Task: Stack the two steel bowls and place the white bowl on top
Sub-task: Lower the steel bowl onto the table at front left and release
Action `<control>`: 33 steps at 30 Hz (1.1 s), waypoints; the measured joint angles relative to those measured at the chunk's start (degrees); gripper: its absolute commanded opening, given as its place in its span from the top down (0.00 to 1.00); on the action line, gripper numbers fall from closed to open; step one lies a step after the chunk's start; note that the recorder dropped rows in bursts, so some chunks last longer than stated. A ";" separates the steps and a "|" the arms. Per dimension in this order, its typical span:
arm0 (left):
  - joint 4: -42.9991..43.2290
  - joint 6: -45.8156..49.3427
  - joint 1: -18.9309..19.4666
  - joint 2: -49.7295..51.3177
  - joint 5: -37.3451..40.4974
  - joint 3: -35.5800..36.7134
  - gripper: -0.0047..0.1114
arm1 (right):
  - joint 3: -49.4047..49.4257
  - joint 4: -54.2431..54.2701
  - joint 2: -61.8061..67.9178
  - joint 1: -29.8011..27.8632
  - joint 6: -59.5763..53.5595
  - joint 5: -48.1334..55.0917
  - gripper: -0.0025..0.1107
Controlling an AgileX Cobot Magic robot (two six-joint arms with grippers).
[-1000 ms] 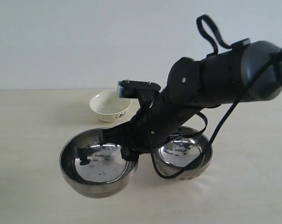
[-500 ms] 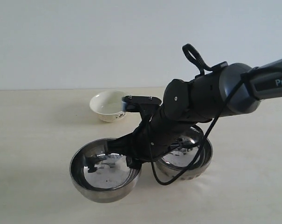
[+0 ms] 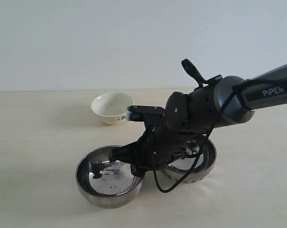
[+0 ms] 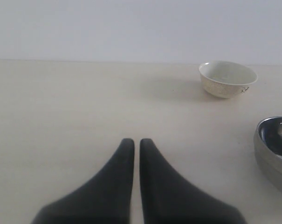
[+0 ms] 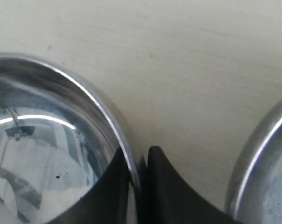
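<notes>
My right gripper reaches across the middle and is shut on the rim of the left steel bowl, one finger inside and one outside. In the right wrist view the gripper pinches that rim, with the held steel bowl to one side and the second steel bowl to the other. The second steel bowl sits on the table just right of the held one, partly hidden by the arm. The white bowl stands behind them. My left gripper is shut on nothing, away from the white bowl.
A pale wooden table carries everything, with a plain wall behind it. The right arm's black cable loops down between the two steel bowls. One steel bowl's edge shows in the left wrist view.
The right gripper has carried the left steel bowl rightward and lower, closer to the second steel bowl. The arm has dropped and flattened. The white bowl has not moved.
</notes>
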 measured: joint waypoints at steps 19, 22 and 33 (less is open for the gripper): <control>0.00 0.00 0.00 0.00 0.00 0.00 0.93 | 0.00 0.37 0.34 -0.03 0.47 -2.02 0.74; 0.00 0.00 0.00 0.00 0.00 0.00 0.93 | 0.00 0.37 0.34 -0.03 0.47 -2.02 0.74; 0.00 0.00 0.00 0.00 0.00 0.00 0.93 | 0.00 0.25 -0.96 -0.03 0.37 -0.56 0.74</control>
